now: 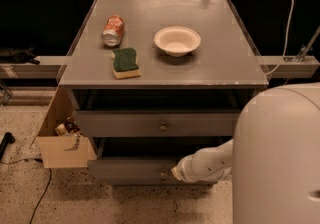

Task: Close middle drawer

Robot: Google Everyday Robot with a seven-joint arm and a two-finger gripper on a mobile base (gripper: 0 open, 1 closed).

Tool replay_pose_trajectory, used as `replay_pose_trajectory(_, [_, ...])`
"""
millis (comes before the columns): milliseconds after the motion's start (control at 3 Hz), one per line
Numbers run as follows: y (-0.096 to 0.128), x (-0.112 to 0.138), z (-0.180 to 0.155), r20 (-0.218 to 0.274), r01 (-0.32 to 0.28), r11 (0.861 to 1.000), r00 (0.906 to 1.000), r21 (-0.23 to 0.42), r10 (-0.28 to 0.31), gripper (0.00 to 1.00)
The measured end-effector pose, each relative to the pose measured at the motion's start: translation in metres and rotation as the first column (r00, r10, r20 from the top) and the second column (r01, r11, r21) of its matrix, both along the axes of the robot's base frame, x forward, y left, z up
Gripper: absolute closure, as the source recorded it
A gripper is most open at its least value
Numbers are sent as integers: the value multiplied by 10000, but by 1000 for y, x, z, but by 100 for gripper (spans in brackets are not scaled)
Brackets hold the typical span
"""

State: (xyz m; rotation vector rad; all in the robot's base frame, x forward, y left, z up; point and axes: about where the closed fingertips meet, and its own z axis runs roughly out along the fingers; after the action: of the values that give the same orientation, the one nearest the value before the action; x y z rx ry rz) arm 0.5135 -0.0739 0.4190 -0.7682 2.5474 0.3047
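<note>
- your gripper (176, 173) sits low in front of the cabinet, at the end of the pale arm (207, 164) that reaches in from the right. you cannot tell how far open it is or whether it holds anything.
- it is right at the face of the middle drawer (125, 170), just right of the knob (162, 173); you cannot tell if it touches.
- the middle drawer stands pulled out, with a dark gap behind its front.
- the top drawer (120, 123) above it is out too.
- on the bench (220, 63) you have a sponge (125, 62), a can (113, 30) on its side and a bowl (177, 41).
- a box (62, 154) stands left of the cabinet.
</note>
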Motion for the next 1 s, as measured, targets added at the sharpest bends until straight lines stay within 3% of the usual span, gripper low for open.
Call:
replay_pose_trajectory(333, [-1, 6, 2, 78, 50, 10000, 10000, 4, -50, 100])
replay_pose_trajectory(667, [-1, 6, 2, 78, 50, 10000, 10000, 4, -50, 81])
replay_pose_trajectory(1000, [-1, 6, 2, 78, 50, 10000, 10000, 4, -50, 51])
